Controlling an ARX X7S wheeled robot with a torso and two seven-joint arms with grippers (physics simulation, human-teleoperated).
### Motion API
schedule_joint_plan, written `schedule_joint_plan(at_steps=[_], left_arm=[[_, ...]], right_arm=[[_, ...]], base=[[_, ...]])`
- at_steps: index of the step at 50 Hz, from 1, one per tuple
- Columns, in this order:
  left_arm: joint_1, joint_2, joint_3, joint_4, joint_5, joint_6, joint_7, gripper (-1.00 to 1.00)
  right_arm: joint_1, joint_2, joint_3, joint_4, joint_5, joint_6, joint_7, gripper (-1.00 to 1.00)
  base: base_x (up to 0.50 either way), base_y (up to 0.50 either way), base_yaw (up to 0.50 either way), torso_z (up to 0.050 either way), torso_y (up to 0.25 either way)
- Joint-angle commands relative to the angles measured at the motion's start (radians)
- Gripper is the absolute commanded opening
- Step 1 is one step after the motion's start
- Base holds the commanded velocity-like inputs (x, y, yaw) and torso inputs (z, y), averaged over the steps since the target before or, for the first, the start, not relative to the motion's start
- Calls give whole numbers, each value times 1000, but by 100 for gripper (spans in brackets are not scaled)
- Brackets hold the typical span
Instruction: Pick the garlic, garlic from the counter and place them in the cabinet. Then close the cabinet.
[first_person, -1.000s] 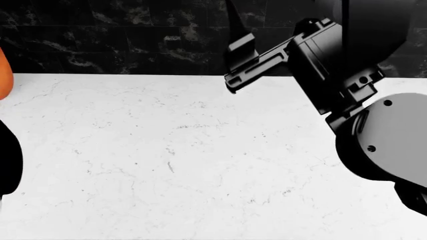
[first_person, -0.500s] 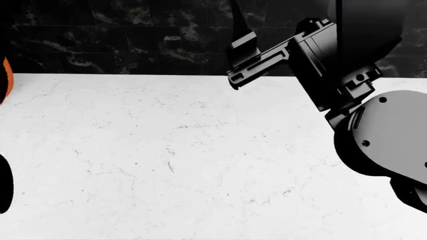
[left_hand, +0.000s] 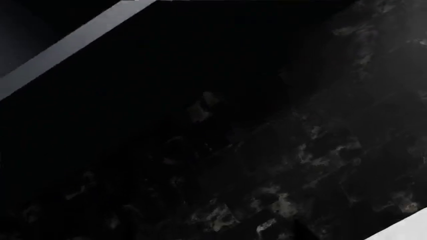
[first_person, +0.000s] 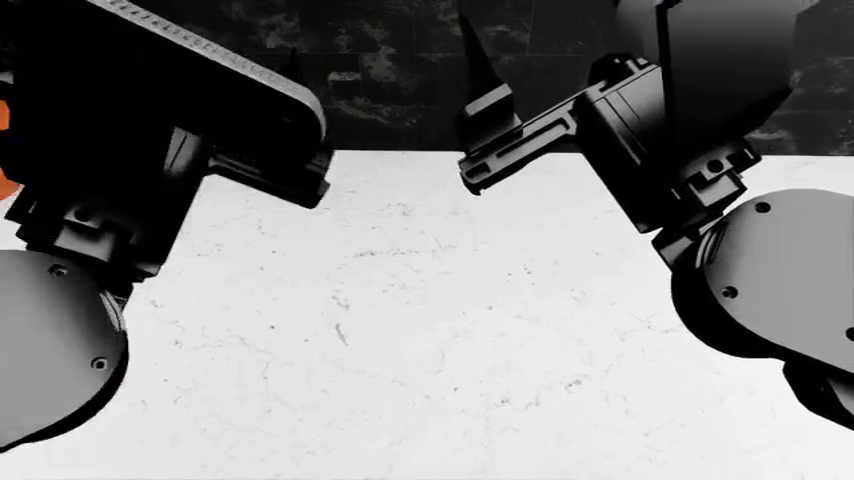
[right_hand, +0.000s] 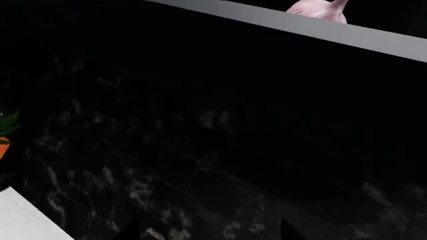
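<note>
A pinkish garlic with a stem rests just above a grey ledge in the right wrist view; I take the ledge for the cabinet's lower edge. My right gripper is raised above the counter near the black wall, open with nothing between its fingers. Only dark tips of it show in its own view. The left gripper hangs high at the left over the counter's back edge. Its own view is too dark to show its jaws. That view holds a grey strip and wall tiles.
An orange plant pot with green leaves stands on the counter by the wall; only a sliver of it shows behind my left arm. Black marbled wall tiles run behind the counter. Both bulky forearms flank the middle of the counter.
My left arm has swung up into the head view from the lower left and now covers most of the orange pot. The right arm has barely shifted.
</note>
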Motion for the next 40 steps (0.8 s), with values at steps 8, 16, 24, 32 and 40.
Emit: schedule_joint_plan(at_steps=[8, 16, 24, 32, 40], left_arm=[[203, -152, 65, 102, 137, 166, 58, 100], [232, -175, 45, 143, 106, 181, 42, 100], [225, -174, 40, 141, 84, 175, 27, 100], [208, -167, 35, 143, 53, 162, 7, 100], [207, -163, 46, 133, 55, 171, 10, 100]], right_arm=[[-13, 9, -5, 0, -10, -3, -17, 100], [-6, 8, -7, 3, -7, 9, -27, 100], [4, 1, -11, 2, -3, 28, -27, 100], [9, -2, -10, 3, 1, 34, -30, 100], [20, -8, -12, 2, 8, 48, -37, 100]], base=[[0, 0, 0, 0, 0], [0, 0, 0, 0, 0], [-105, 133, 0, 0, 0], [-129, 230, 0, 0, 0], [-40, 213, 0, 0, 0]])
